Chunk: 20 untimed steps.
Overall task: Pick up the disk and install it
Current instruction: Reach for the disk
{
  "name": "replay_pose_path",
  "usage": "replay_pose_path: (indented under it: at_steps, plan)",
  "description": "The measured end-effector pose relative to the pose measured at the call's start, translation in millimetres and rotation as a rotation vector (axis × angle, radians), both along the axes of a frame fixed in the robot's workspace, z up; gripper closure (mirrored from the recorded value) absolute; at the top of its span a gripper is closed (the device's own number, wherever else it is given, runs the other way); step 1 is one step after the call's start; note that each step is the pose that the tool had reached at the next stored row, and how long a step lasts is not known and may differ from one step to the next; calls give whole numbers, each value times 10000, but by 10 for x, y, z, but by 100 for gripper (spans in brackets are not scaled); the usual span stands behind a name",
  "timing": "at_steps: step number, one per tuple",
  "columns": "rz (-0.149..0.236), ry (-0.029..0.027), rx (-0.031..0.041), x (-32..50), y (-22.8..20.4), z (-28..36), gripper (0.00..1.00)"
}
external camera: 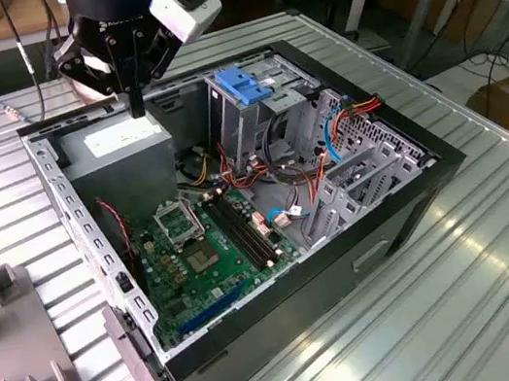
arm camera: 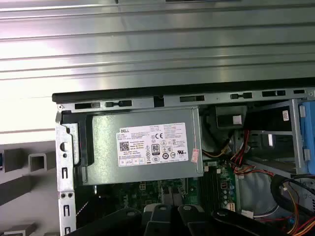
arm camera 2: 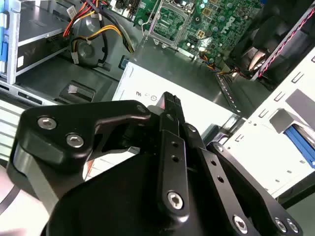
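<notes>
Gripper (external camera: 136,105) of black metal linkages is hovering just above the grey metal power supply box with a white label (external camera: 119,150). It is hanging over the edge of that box nearest the rear wall of the open black desktop computer case (external camera: 289,327). In the second wrist view its two fingers are meeting in a single dark bar (arm camera 2: 170,103) over the label, pressed together with nothing between them.

The disk (arm camera 2: 301,143) is showing as a bright blue ridged plastic strip. It is lying outside the case, beyond the side wall that the power supply is sitting against, and beside a grey block; more of it I cannot make out.

The green motherboard (external camera: 196,250) is lying flat in the case floor just beside the power supply. Across the case from the power supply, the fixed blue plastic bracket (external camera: 241,84) is sitting on top of the metal drive cage. A grey plastic holder (external camera: 22,380) is resting on the ribbed metal table (external camera: 435,317), on the power supply's side of the case.
</notes>
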State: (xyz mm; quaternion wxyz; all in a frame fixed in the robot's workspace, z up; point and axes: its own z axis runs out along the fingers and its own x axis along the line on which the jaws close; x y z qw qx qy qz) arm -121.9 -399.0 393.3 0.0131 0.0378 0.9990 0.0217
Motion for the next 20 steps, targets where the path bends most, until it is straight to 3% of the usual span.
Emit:
replay_pose_path:
  at_steps: [20]
  plan:
    - [-1, 1, -1, -139, 0, 0, 90]
